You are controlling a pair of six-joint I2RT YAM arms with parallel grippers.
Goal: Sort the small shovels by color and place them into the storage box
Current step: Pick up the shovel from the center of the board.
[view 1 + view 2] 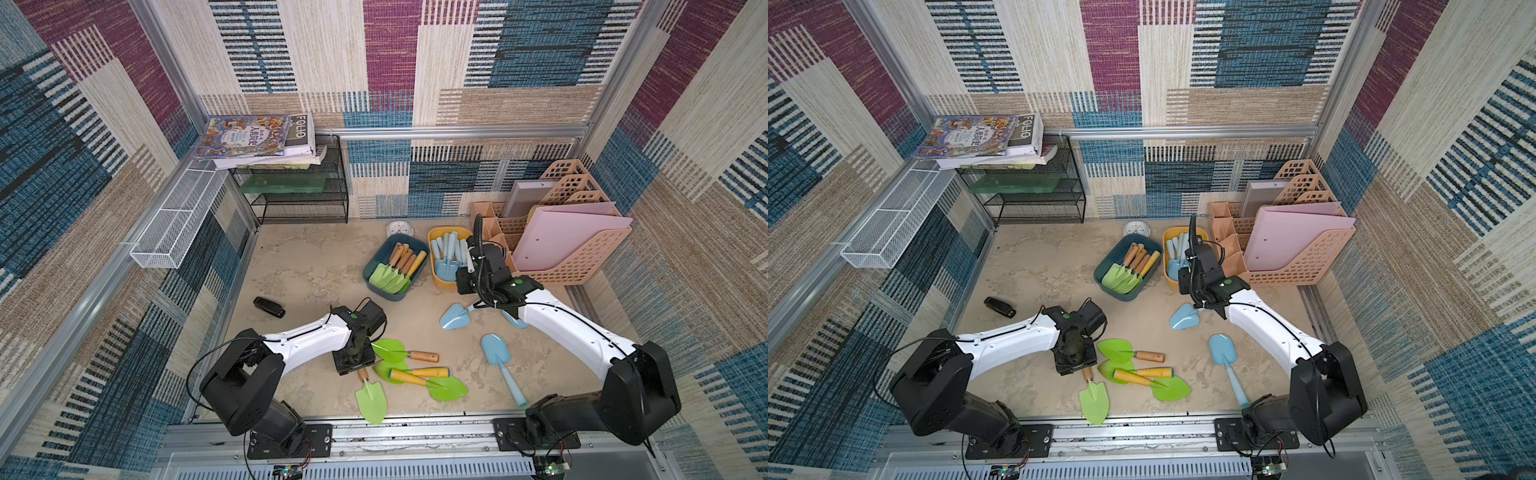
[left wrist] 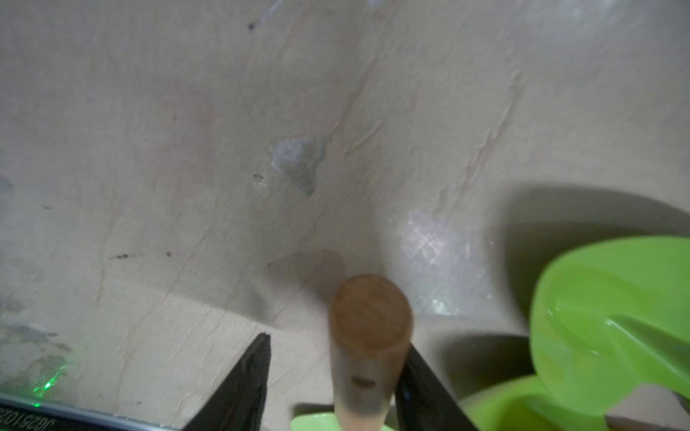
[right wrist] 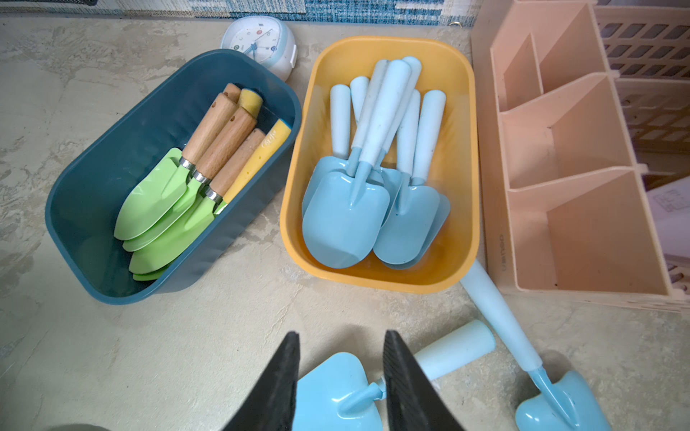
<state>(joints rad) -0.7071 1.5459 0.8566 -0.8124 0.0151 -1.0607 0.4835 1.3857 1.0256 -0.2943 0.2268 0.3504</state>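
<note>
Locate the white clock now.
In both top views the white clock sits at the back edge of the table, just behind the dark blue bin and left of the yellow bin.

Lime-green shovels [image 3: 157, 201], teal box [image 3: 87, 209] — pale-blue shovels [image 3: 345, 220], yellow box [image 3: 461, 149], peach organizer [image 3: 582, 224].

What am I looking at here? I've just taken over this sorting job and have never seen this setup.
Two white robot arms work over a table. The two wide pictures come from two overhead cameras; each close-up from a camera on a wrist. Sorted green shovels lie in the blue bin, blue shovels in the yellow bin; others lie loose. The left hand straddles a wooden handle, not gripping yet. The right hand is open beside a loose blue shovel.
</note>
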